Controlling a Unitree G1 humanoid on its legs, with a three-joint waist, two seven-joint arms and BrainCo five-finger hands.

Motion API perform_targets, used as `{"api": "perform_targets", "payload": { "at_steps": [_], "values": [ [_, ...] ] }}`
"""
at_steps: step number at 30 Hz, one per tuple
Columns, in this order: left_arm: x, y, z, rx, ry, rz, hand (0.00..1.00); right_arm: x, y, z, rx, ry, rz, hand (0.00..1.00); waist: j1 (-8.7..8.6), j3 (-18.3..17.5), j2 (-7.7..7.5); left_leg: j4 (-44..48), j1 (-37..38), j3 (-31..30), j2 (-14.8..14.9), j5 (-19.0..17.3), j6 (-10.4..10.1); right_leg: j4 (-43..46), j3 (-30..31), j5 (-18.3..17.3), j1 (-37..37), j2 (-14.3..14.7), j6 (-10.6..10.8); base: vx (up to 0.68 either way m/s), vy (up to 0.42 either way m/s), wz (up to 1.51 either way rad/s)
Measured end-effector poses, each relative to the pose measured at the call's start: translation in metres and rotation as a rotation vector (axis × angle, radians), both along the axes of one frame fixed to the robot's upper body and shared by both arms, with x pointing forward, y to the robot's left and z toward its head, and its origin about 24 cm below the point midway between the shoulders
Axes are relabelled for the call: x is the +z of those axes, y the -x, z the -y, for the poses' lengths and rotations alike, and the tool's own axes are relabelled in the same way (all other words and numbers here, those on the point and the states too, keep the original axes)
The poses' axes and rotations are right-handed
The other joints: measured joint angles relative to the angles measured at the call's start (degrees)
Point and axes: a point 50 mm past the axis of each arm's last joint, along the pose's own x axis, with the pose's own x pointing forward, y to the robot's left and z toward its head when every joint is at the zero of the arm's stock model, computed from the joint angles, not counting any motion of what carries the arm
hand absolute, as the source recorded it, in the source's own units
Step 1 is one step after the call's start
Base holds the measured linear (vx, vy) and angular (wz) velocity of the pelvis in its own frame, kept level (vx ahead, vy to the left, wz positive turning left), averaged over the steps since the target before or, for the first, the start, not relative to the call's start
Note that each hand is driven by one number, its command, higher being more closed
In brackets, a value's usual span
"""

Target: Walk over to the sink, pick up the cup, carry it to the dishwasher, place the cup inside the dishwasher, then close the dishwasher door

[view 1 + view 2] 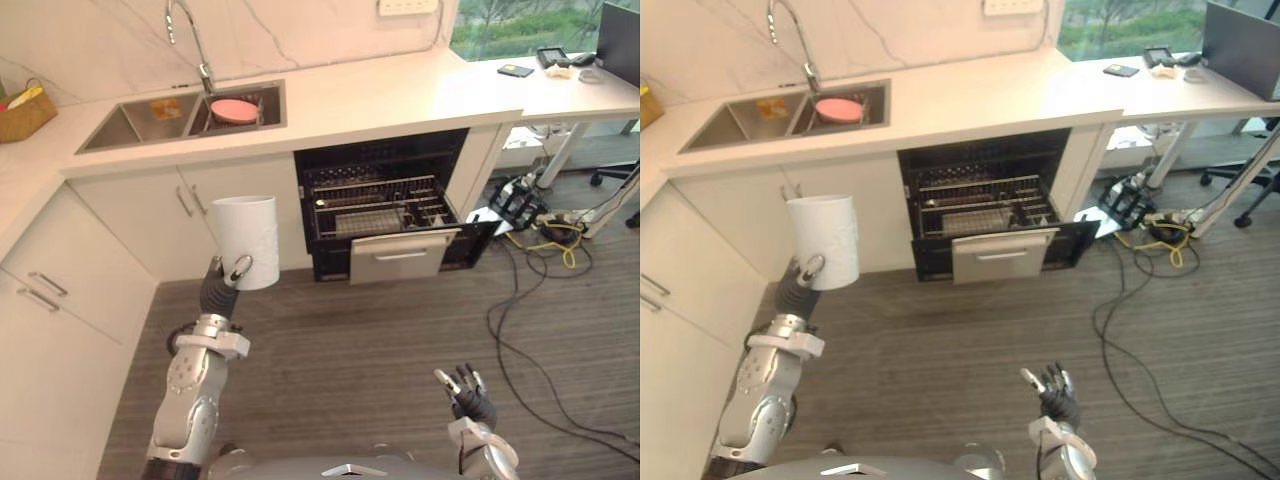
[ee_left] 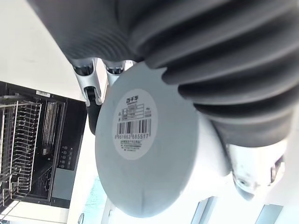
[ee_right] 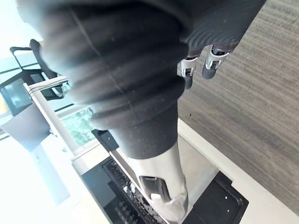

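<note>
- Cup (image 1: pixel 247 238): tall, white and cylindrical. We hold it upright, mouth up, in our left hand (image 1: pixel 222 284), raised in front of the white lower cabinet doors (image 1: pixel 150 215). It is off the counter and clear of the sink.
- Our left hand's fingers (image 2: pixel 91 91) curl round the cup's lower wall. The left wrist view looks straight at the cup's round labelled base (image 2: pixel 145 140), so the long axis runs up and away from the palm.
- Our right hand (image 1: pixel 468 392) hangs low over the floor with its fingers loosely spread, holding nothing.
- The coming move turns on one relation. The black built-in dishwasher (image 1: pixel 385 160) lies ahead and to the right of the cup, under the white stone counter (image 1: pixel 400 95). We judge the cup must travel rightward, forward and down to reach it.
- The dishwasher stands open, with its wire racks (image 1: pixel 375 205) exposed. A silver panel with a bar handle (image 1: pixel 405 258) juts out at its foot, and we would keep the cup above this on the way in.
- The pick-up looks done and we are mid-carry. Placing the cup and closing the dishwasher remain.
- The stainless double sink (image 1: pixel 135 122) lies behind and above the cup, with a pink round item (image 1: pixel 235 109) in its right basin and a curved chrome tap (image 1: pixel 187 30) over it.
- The grey-brown striped floor (image 1: pixel 360 340) is open between us and the dishwasher. Tangled cables (image 1: pixel 540 250) lie further right, near a white desk (image 1: pixel 590 95), and we judge them well off our path.
</note>
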Motion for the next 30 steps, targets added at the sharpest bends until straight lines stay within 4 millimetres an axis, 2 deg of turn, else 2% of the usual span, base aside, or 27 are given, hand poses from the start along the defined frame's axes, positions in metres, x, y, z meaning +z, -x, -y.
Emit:
{"api": "perform_targets", "payload": {
  "at_steps": [1, 2, 3, 4, 5, 6, 7, 8, 9, 10, 11, 12, 13, 14, 16, 17, 18, 19, 20, 21, 22, 23, 24, 27, 28, 29, 30],
  "values": [
    [-0.003, 0.004, -0.006, 0.024, -0.005, -0.009, 1.00, 0.002, -0.005, 0.000, 0.005, 0.001, 0.012, 0.00, 1.02, 0.12, -0.19, 2.42, 1.01, -1.44, -0.83, 4.91, -3.03, 0.49, 2.84, -0.72, 0.30, -0.48, 1.58, 0.27, 0.555, -0.97],
    [-0.006, 0.007, -0.011, 0.042, -0.010, -0.023, 1.00, 0.000, -0.008, -0.007, 0.014, -0.018, 0.018, 0.00, 1.08, -0.09, -1.55, 4.74, 1.57, -0.23, -1.97, 2.58, -2.25, 0.04, 3.41, -0.98, 1.10, -2.02, 1.60, 0.21, 0.443, -0.88],
    [-0.009, 0.011, -0.019, 0.063, -0.027, -0.032, 1.00, -0.002, -0.009, -0.020, 0.035, -0.051, 0.031, 0.00, 0.83, -0.91, -3.28, 6.93, 1.48, 0.92, -3.81, -0.69, -1.83, -1.39, 3.18, -1.29, 2.28, -4.75, 1.94, 0.20, 0.364, -0.47],
    [-0.004, 0.011, -0.024, 0.082, -0.038, -0.010, 1.00, -0.004, -0.011, -0.029, 0.053, -0.076, 0.036, 0.00, 0.82, -1.31, -5.79, 8.37, 1.30, 1.73, -5.75, -2.84, -0.98, -1.80, 2.57, -1.34, 2.55, -7.40, 1.91, 0.19, 0.301, -0.27],
    [-0.001, 0.011, -0.026, 0.089, -0.039, 0.008, 1.00, -0.004, -0.011, -0.032, 0.061, -0.083, 0.037, 0.00, 0.85, -1.51, -6.75, 9.33, 0.92, 1.83, -6.62, -3.87, -0.46, -1.56, 2.34, -1.23, 2.39, -8.44, 1.76, 0.19, 0.282, -0.09],
    [0.004, 0.009, -0.026, 0.089, -0.041, 0.034, 1.00, -0.004, -0.012, -0.034, 0.063, -0.086, 0.037, 0.00, 0.77, -2.04, -7.95, 11.67, -0.24, 1.25, -8.17, -5.49, 0.33, -0.81, 1.56, 1.09, 1.61, -9.83, 2.14, 0.19, 0.277, -0.05],
    [0.008, 0.003, -0.021, 0.078, -0.022, 0.059, 1.00, -0.002, -0.012, -0.030, 0.052, -0.071, 0.037, 0.00, 1.17, -2.17, -7.85, 14.76, -1.99, -0.81, -9.95, -7.57, 1.95, 1.55, 0.28, 4.19, -0.13, -11.60, 3.98, 0.16, 0.298, -0.08],
    [0.011, 0.000, -0.013, 0.053, -0.012, 0.073, 1.00, 0.000, -0.014, -0.024, 0.035, -0.057, 0.041, 0.00, 1.31, -1.82, -6.98, 15.08, -1.81, -0.43, -11.22, -8.48, 3.19, 4.09, -1.05, 5.48, -1.36, -13.17, 2.11, 0.18, 0.395, -0.04],
    [0.017, -0.006, -0.002, 0.012, -0.003, 0.096, 1.00, 0.005, -0.018, -0.018, 0.020, -0.042, 0.061, 0.00, 1.15, -1.17, -5.91, 14.32, -0.62, -0.06, -13.28, -9.17, 4.70, 10.64, -1.88, 7.10, -4.19, -16.03, -1.81, 0.17, 0.412, 0.04],
    [0.022, -0.010, 0.006, -0.012, 0.008, 0.117, 1.00, 0.005, -0.018, -0.019, 0.022, -0.043, 0.061, 0.00, 0.65, 0.05, -4.95, 12.88, 1.98, 0.16, -14.48, -9.53, 6.05, 23.85, 0.46, 7.29, -9.10, -17.81, -5.82, 0.16, 0.323, 0.18],
    [0.022, -0.011, 0.007, -0.019, 0.005, 0.120, 1.00, 0.003, -0.017, -0.023, 0.031, -0.054, 0.058, 0.00, 0.14, 0.59, -4.68, 12.03, 3.57, -0.30, -14.92, -9.70, 6.66, 31.75, 2.25, 5.89, -11.31, -16.89, -5.52, 0.16, 0.249, 0.22],
    [0.022, -0.011, 0.008, -0.025, 0.000, 0.118, 1.00, -0.001, -0.009, -0.032, 0.030, -0.076, 0.043, 0.00, -0.75, 0.85, -4.55, 9.90, 6.59, -0.87, -15.56, -9.93, 7.27, 43.60, 4.33, 2.03, -14.13, -12.97, -5.23, 0.18, 0.168, 0.32],
    [0.022, -0.010, 0.008, -0.026, -0.001, 0.119, 1.00, -0.001, -0.003, -0.039, 0.017, -0.097, 0.052, 0.00, -1.10, 0.98, -4.48, 8.11, 8.69, -1.56, -16.43, -10.24, 7.85, 48.85, 4.03, -1.48, -15.17, -8.60, -4.84, 0.18, 0.142, 0.31],
    [0.023, -0.010, 0.009, -0.028, 0.000, 0.121, 1.00, 0.001, -0.002, -0.042, 0.012, -0.104, 0.063, 0.00, -1.37, 1.10, -4.76, 7.24, 9.78, -1.93, -17.00, -10.56, 8.36, 49.61, 3.42, -3.10, -15.81, -6.63, -4.85, 0.23, 0.084, 0.26],
    [0.023, -0.009, 0.010, -0.023, 0.005, 0.129, 1.00, 0.014, -0.005, -0.042, 0.014, -0.095, 0.141, 0.00, -2.28, 1.37, -5.46, 5.45, 11.95, -3.01, -18.18, -11.40, 8.67, 46.75, 0.55, -8.66, -18.58, -1.21, -5.33, 0.30, 0.026, 0.32],
    [0.024, -0.009, 0.012, -0.029, 0.003, 0.132, 1.00, 0.024, -0.007, -0.038, 0.015, -0.078, 0.191, 0.00, -2.80, 1.57, -4.92, 4.96, 12.60, -3.81, -17.93, -12.09, 8.59, 42.25, -0.22, -10.51, -20.77, 1.51, -5.29, 0.28, -0.005, 0.35],
    [0.024, -0.009, 0.012, -0.033, 0.004, 0.134, 1.00, 0.028, -0.009, -0.036, 0.012, -0.072, 0.218, 0.00, -2.99, 1.68, -4.53, 4.42, 13.02, -4.21, -17.72, -12.27, 8.36, 39.06, -0.38, -10.75, -21.88, 2.69, -5.31, 0.31, -0.033, 0.41],
    [0.026, -0.010, 0.013, -0.041, 0.002, 0.146, 1.00, 0.036, -0.011, -0.031, 0.002, -0.056, 0.267, 0.00, -3.45, 1.98, -4.69, 3.35, 14.29, -5.14, -17.11, -12.60, 7.82, 31.89, -0.59, -9.92, -23.56, 4.34, -5.36, 0.34, -0.069, 0.37],
    [0.028, -0.011, 0.013, -0.043, -0.004, 0.159, 1.00, 0.041, -0.012, -0.029, 0.000, -0.052, 0.306, 0.00, -3.56, 2.34, -4.14, 2.48, 15.60, -5.64, -16.86, -12.93, 7.27, 26.02, -1.09, -7.50, -24.43, 4.64, -5.20, 0.43, -0.110, 0.37],
    [0.029, -0.011, 0.011, -0.042, -0.014, 0.171, 1.00, 0.046, -0.014, -0.029, 0.010, -0.048, 0.345, 0.00, -3.52, 2.73, -5.10, 1.85, 16.91, -6.10, -17.43, -13.63, 6.21, 19.16, -2.60, -3.31, -24.00, 4.36, -4.87, 0.40, -0.105, 0.21],
    [0.030, -0.011, 0.009, -0.044, -0.028, 0.175, 1.00, 0.052, -0.016, -0.030, 0.032, -0.039, 0.393, 0.00, -3.48, 2.93, -6.50, 1.64, 19.04, -7.07, -18.40, -15.16, 5.04, 15.44, -5.22, 6.34, -23.06, 3.42, -11.41, 0.45, -0.109, 0.00],
    [0.028, -0.011, 0.010, -0.043, -0.022, 0.167, 1.00, 0.055, -0.018, -0.029, 0.043, -0.026, 0.407, 0.00, -3.10, 2.90, -5.41, 1.67, 19.48, -7.17, -17.53, -15.72, 5.11, 15.98, -5.35, 5.36, -22.97, 4.35, -13.64, 0.38, -0.074, -0.20],
    [0.030, -0.012, 0.013, -0.057, -0.019, 0.175, 1.00, 0.067, -0.025, -0.028, 0.060, 0.001, 0.468, 0.00, -2.45, 2.63, -4.21, 1.91, 19.49, -8.21, -16.42, -15.50, 6.08, 16.96, -5.00, 3.54, -23.40, 5.93, -13.93, 0.48, -0.147, -0.32],
    [0.038, -0.016, 0.025, -0.116, -0.017, 0.214, 1.00, 0.100, -0.038, -0.032, 0.071, 0.064, 0.628, 0.00, -2.49, 2.51, -4.21, 6.82, 19.31, -7.37, -14.65, -13.50, 7.84, 19.78, -5.53, -2.31, -22.29, 7.09, -14.63, 0.37, -0.175, -0.13],
    [0.038, -0.015, 0.028, -0.129, -0.012, 0.223, 1.00, 0.110, -0.039, -0.032, 0.064, 0.093, 0.666, 0.00, -2.56, 2.55, -4.09, 12.30, 18.60, -5.60, -13.71, -11.43, 7.36, 19.35, -6.02, -3.95, -19.88, 7.35, -14.20, 0.36, -0.181, -0.10],
    [0.039, -0.014, 0.031, -0.136, -0.005, 0.229, 1.00, 0.115, -0.039, -0.031, 0.058, 0.099, 0.683, 0.00, -2.56, 2.47, -4.00, 16.09, 17.75, -4.69, -13.04, -9.87, 6.45, 18.72, -6.29, -4.54, -18.39, 7.37, -13.87, 0.36, -0.148, -0.12],
    [0.040, -0.013, 0.034, -0.150, 0.002, 0.245, 1.00, 0.123, -0.036, -0.031, 0.061, 0.119, 0.714, 0.00, -2.45, 2.04, -3.32, 25.79, 14.22, -4.45, -10.83, -5.19, 1.21, 16.15, -5.96, -4.84, -15.24, 8.03, -13.37, 0.36, -0.103, -0.17]
  ]
}}
